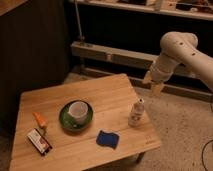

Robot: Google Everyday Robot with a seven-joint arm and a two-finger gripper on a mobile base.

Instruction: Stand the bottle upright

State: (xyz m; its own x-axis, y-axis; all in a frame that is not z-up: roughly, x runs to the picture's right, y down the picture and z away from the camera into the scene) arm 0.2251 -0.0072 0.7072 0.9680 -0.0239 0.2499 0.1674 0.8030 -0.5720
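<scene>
The small white bottle [136, 113] stands on its base near the right edge of the wooden table [110, 90], cap up and leaning slightly to the right. My gripper [153, 84] hangs in the air above and to the right of it, past the table's right edge, clearly apart from the bottle. Nothing shows in the gripper. The white arm [182, 50] reaches in from the right.
A white cup on a green saucer [76, 113] sits mid-table. A blue sponge-like pad [107, 139] lies near the front edge. An orange carrot-like item [39, 119] and a red-and-white packet [39, 141] lie at the left. A metal rail and dark shelving stand behind.
</scene>
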